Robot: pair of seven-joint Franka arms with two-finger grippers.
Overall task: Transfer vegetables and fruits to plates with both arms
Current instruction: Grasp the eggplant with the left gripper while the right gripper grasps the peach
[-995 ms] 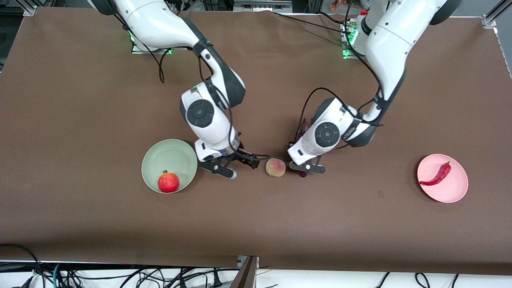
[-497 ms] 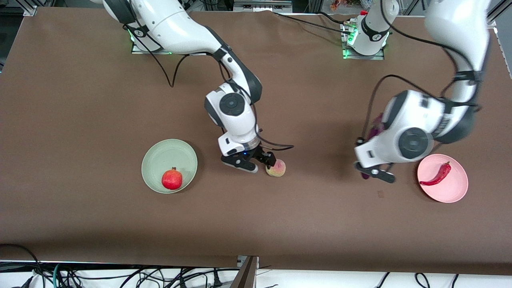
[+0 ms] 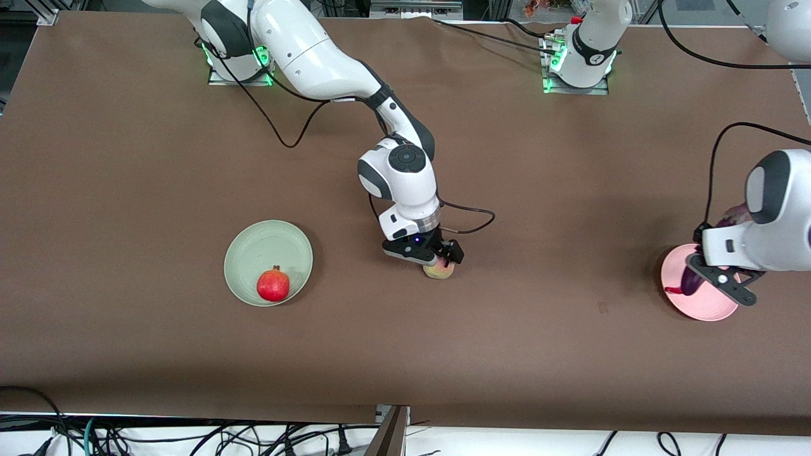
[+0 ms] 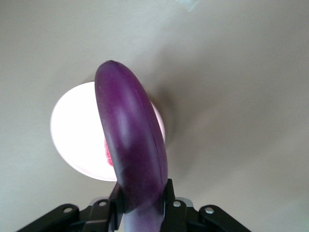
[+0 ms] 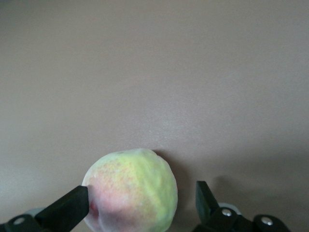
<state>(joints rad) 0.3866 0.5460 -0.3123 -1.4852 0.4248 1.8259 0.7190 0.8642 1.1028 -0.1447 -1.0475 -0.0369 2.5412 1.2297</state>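
Note:
My left gripper (image 3: 713, 278) is shut on the long purple eggplant (image 3: 690, 278) and holds it over the pale pink plate (image 3: 704, 308). In the left wrist view the eggplant (image 4: 133, 140) stands out from the gripper (image 4: 141, 200) above the plate (image 4: 77, 135). The red chili (image 4: 107, 153) lies on that plate, mostly hidden. My right gripper (image 3: 437, 259) is open and down around the peach (image 3: 439, 272) at mid table. In the right wrist view one finger (image 5: 67, 210) touches the peach (image 5: 130, 191) and the other stands apart. The pomegranate (image 3: 273, 285) sits in the mint green plate (image 3: 266, 244).
The brown table cloth (image 3: 127, 158) is bare apart from these things. Black cables hang from both arms. The pink plate is near the left arm's end of the table, the green plate toward the right arm's end.
My left arm has carried the eggplant from mid table to over the pink plate. My right gripper has moved from beside the green plate to the peach and lowered around it.

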